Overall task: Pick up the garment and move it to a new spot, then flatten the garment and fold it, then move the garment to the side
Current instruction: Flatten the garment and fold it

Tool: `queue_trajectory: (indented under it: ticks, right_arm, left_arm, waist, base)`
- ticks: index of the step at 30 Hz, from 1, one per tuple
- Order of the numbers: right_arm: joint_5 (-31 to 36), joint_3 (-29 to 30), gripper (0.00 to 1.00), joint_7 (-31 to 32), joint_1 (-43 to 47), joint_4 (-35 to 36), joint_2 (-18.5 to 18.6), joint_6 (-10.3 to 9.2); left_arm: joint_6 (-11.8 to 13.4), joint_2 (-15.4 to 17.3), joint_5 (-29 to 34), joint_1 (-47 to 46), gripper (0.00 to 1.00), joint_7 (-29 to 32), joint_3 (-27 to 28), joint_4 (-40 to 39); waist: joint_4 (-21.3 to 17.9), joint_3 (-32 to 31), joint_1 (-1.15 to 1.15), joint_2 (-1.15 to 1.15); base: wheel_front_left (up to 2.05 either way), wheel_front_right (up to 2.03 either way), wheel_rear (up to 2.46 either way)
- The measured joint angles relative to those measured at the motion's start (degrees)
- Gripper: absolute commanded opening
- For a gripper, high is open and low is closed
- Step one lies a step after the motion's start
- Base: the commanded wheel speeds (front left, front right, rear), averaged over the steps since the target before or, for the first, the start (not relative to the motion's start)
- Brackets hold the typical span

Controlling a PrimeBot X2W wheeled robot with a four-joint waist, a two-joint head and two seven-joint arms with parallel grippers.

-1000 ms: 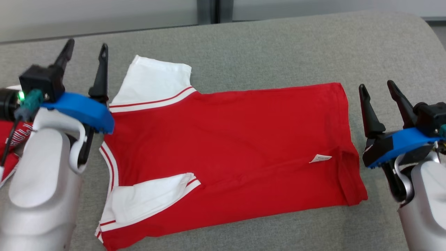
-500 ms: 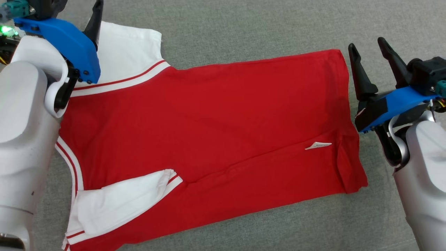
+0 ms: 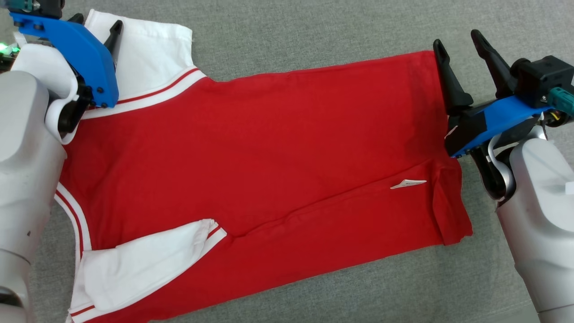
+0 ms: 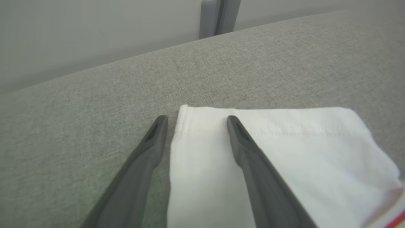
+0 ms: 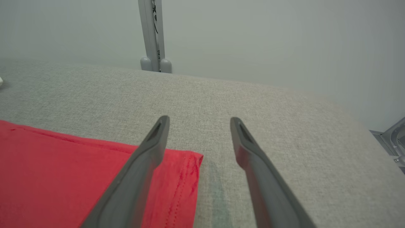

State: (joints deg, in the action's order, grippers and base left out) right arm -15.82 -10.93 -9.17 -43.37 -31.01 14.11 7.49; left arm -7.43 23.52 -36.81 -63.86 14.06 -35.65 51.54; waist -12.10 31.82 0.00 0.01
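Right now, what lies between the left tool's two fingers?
A corner of the white sleeve, on the grey cushion; the left wrist view shows it.

The left arm (image 3: 27, 134) hides part of the garment (image 3: 269, 148); its label (image 3: 407, 183) is illegible.

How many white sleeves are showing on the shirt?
2. The far sleeve lies flat by the left gripper; the near sleeve is folded onto the red body. None seems hidden.
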Motion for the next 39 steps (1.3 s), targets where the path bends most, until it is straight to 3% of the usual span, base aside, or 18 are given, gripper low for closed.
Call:
queue_trajectory:
  ticks: [5,6,7,8,14,29,39]
  right_arm:
    - [-0.55,-1.2,1.0,-0.49,-0.92,-1.3,0.3,0.0]
    - [-0.69,-1.4,1.0,-0.49,-1.15,-1.46,0.37,0.0]
    - [-0.86,-1.62,1.0,-0.48,-1.27,-1.75,0.45,0.0]
    - [-0.96,-1.83,1.0,-0.46,-1.34,-2.12,0.52,0.0]
    - [-3.3,-3.94,1.0,3.0,-2.35,-3.96,1.03,0.0]
    - [-11.09,-10.98,1.0,27.43,-7.26,-5.38,6.27,0.0]
    - [-11.96,-12.36,1.0,32.36,-9.05,-7.71,6.88,0.0]
  left_arm:
    - [0.0,-0.58,-4.61,-1.26,1.0,2.49,-0.38,1.42]
    - [0.0,-0.53,-4.82,-1.51,0.82,2.63,-0.79,1.52]
    - [0.0,-0.37,-4.76,-1.92,0.04,2.99,-1.63,1.71]
    - [0.0,-0.32,-4.83,-2.18,0.0,3.04,-2.21,1.83]
    - [-0.01,-0.45,-4.95,-2.87,0.0,0.48,-4.33,2.86]
    - [-0.01,-1.82,-6.19,-4.44,0.0,-3.88,-9.78,1.51]
    - [-0.01,-2.59,-7.81,-5.08,0.0,-5.61,-11.93,1.94]
  waist:
    - [-0.14,0.57,0.0,-0.01]
    - [-0.13,0.61,-0.01,0.0]
    - [-0.12,0.62,-0.01,0.0]
    - [-0.1,0.61,-0.01,0.0]
    - [0.18,-0.66,0.0,0.0]
    - [2.39,-2.51,-0.01,0.0]
    - [3.74,-2.01,0.0,0.0]
  base:
    - [0.0,0.0,0.0]
    - [0.0,0.0,0.0]
    - [0.0,0.0,0.0]
    - [0.0,0.0,0.0]
    - [0.0,0.0,0.0]
    - [0.0,0.0,0.0]
    - [0.0,0.0,0.0]
